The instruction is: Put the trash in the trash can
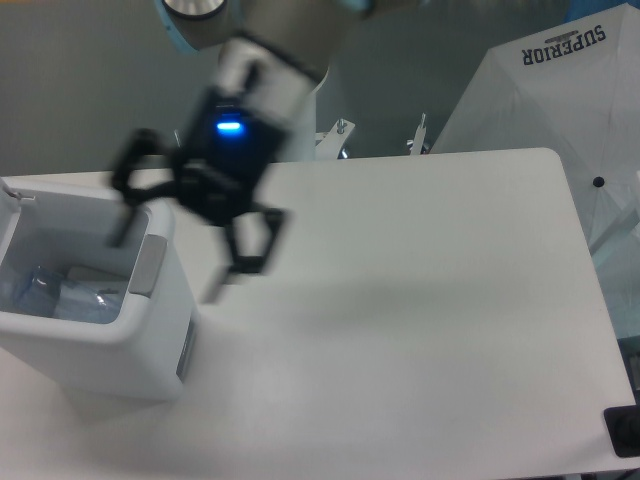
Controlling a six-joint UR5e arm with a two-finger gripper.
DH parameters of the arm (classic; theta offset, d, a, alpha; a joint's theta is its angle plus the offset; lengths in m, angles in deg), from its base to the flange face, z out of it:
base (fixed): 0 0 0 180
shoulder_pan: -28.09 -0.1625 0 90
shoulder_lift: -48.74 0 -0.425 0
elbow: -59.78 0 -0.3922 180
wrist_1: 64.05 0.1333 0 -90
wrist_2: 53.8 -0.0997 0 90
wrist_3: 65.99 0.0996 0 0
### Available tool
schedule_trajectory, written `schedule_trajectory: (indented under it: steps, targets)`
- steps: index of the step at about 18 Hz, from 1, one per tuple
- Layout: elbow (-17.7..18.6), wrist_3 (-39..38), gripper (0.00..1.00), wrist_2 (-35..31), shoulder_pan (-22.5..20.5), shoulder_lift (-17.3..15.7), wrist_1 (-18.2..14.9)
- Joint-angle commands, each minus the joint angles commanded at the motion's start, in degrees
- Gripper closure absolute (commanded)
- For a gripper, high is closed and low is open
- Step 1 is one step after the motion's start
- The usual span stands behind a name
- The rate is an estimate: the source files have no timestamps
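The trash can point(110, 350) is a white boxy bin at the table's left edge, with a grey panel point(149, 266) on its right rim. Inside it lies the trash: a crushed clear bottle point(35, 290) with a bluish tint, and beside it a flat pale packet point(95, 300). My gripper point(245, 262) is motion-blurred, just right of the bin and above the table top. Its fingers are spread open with nothing between them.
The arm's white base column point(285, 120) stands behind the table's back edge. A white fabric cover printed SUPERIOR point(560, 90) rises at the back right. A small black object point(625, 432) sits at the table's front right corner.
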Motion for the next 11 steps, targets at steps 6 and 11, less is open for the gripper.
schedule_trajectory:
  steps: [6,11]
  targets:
    - [-0.1,5.5,0.00,-1.7,-5.0,6.8,0.0]
    - [-0.3,11.0,0.00,-6.8,-5.3,11.8,0.0]
